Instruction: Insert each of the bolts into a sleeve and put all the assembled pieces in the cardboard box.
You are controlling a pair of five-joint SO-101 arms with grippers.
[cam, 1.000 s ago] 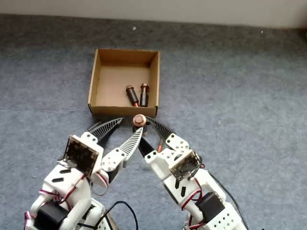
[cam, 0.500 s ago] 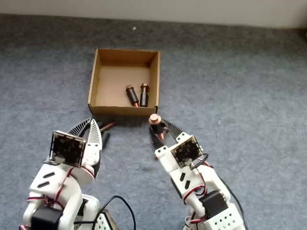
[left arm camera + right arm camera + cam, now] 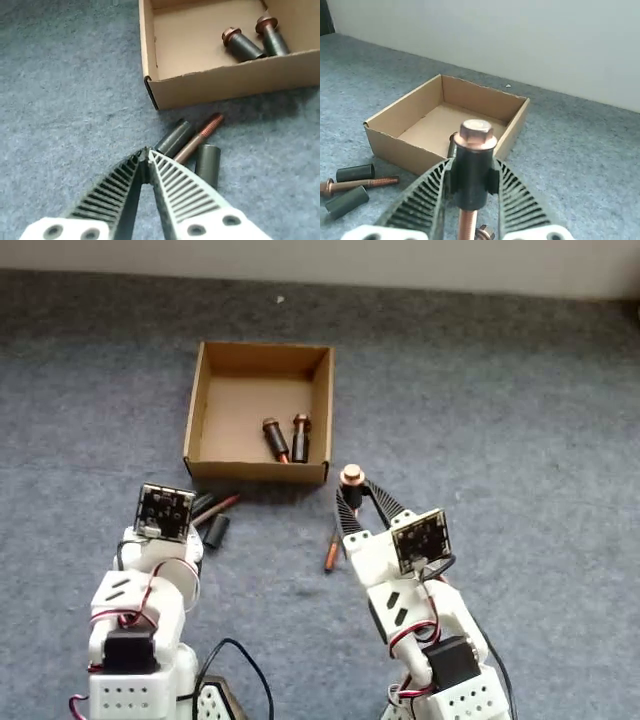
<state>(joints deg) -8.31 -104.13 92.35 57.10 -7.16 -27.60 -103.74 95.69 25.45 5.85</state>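
Grey carpet covers the counter (image 3: 520, 440). Upper left of centre in the high view sits the cardboard box (image 3: 250, 472), holding two assembled pieces (image 3: 275, 439). The right pincer (image 3: 356, 496), just off the box's lower right corner, clamps an upright bolt-in-sleeve (image 3: 471, 172); a loose bolt (image 3: 331, 552) lies beside it. The left wrist view adds the left pincer (image 3: 147, 156), pressed closed on nothing, near two bare sleeves (image 3: 172, 138) and a second bolt (image 3: 200, 136).
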